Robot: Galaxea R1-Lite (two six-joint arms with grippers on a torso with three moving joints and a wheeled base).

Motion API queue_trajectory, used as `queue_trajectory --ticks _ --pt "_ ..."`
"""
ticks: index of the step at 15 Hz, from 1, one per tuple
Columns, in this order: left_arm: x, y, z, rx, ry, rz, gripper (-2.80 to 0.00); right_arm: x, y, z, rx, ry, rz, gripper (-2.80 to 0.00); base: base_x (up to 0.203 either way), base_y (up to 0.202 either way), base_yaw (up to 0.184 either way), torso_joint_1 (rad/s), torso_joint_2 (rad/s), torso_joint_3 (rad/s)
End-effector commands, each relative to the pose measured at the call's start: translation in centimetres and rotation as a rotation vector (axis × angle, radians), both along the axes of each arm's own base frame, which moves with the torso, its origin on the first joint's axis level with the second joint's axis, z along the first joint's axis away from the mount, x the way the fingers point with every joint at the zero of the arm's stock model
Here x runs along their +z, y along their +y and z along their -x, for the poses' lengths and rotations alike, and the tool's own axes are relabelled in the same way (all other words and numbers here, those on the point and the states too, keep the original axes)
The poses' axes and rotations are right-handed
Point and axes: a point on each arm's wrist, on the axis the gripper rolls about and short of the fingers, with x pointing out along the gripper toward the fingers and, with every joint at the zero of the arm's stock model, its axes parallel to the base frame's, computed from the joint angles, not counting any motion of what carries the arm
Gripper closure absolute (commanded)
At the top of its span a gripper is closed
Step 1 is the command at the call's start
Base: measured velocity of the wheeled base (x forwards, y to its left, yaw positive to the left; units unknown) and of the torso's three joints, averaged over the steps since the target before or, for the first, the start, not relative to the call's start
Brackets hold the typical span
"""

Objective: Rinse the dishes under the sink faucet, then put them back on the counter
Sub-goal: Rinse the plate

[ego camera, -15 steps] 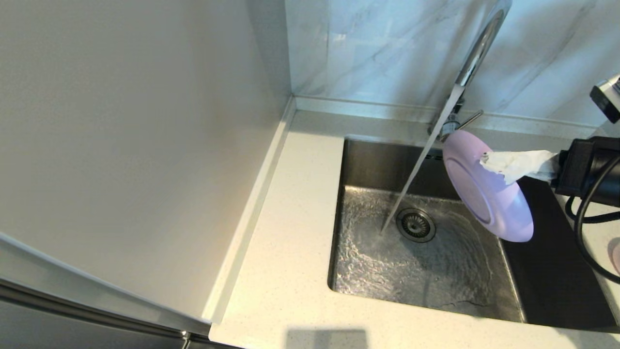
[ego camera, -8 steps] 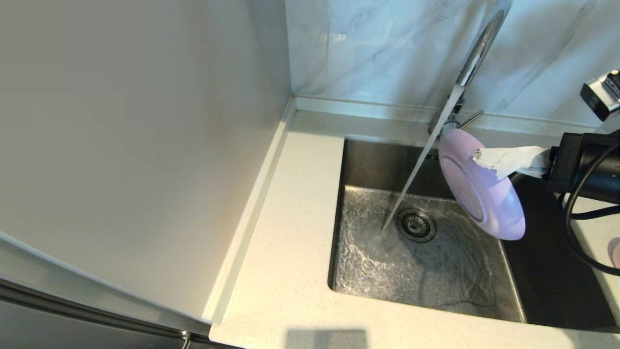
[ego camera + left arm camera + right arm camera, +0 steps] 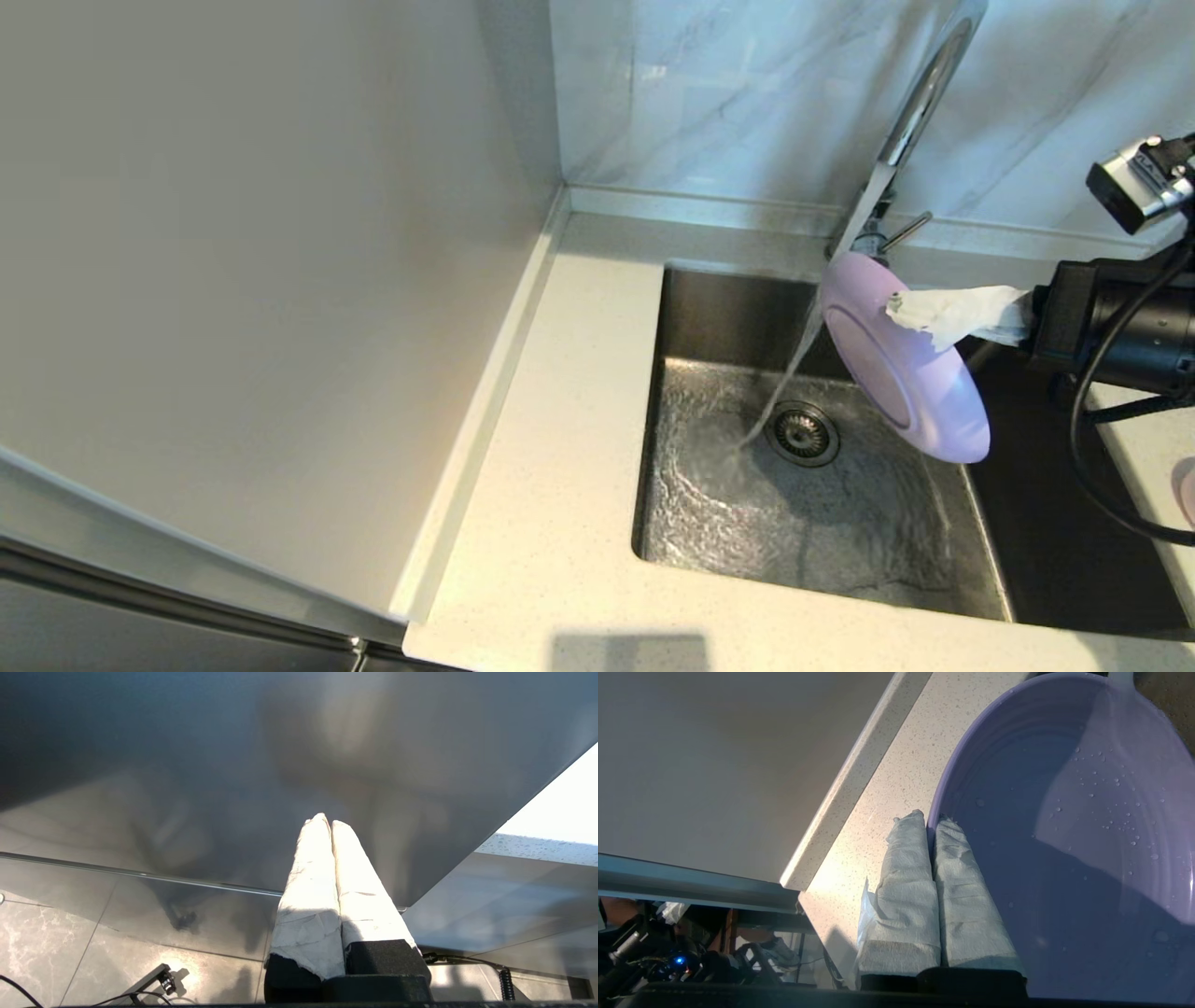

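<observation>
My right gripper (image 3: 898,306) is shut on the rim of the lavender plate (image 3: 901,369), holding it on edge, tilted, above the right half of the sink (image 3: 738,523). In the right wrist view the wrapped fingers (image 3: 906,858) pinch the plate (image 3: 1064,826), which carries water drops. Water runs from the chrome faucet (image 3: 920,93) and grazes the plate's upper left rim before falling beside the drain strainer (image 3: 801,432). A sliver of the pink bowl (image 3: 1187,490) shows on the counter at the far right. My left gripper (image 3: 325,820) is shut on nothing, parked low beside a cabinet panel.
The off-white counter (image 3: 569,420) runs along the sink's left and front. The faucet lever (image 3: 907,229) sticks out behind the plate. A tall pale panel (image 3: 261,280) walls off the left side. The right arm's black cable (image 3: 1092,439) loops over the sink's right edge.
The right gripper has carried the plate leftward over the sink. Its rim now touches the water stream, which bends where it meets the plate.
</observation>
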Motion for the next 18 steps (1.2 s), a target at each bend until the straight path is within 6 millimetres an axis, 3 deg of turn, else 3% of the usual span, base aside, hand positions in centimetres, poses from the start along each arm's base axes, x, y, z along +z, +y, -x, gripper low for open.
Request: queue_trajectory --ticks 1,14,18 --pt "0.0 0.0 0.0 0.0 0.0 0.0 0.0 -0.5 0.2 -0.9 0.007 0.018 0.004 0.0 0.0 0.0 0.0 0.0 0.0 0.0" --pt "0.0 0.0 0.0 0.0 0.0 0.0 0.0 0.1 0.8 -2.6 -0.026 -0.052 0.067 0.0 0.0 0.0 0.0 0.0 0.0 0.0" --pt "0.0 0.0 0.0 0.0 0.0 0.0 0.0 -0.8 0.9 -3.4 -0.011 -0.094 0.153 0.0 0.0 0.0 0.0 0.0 0.0 0.0"
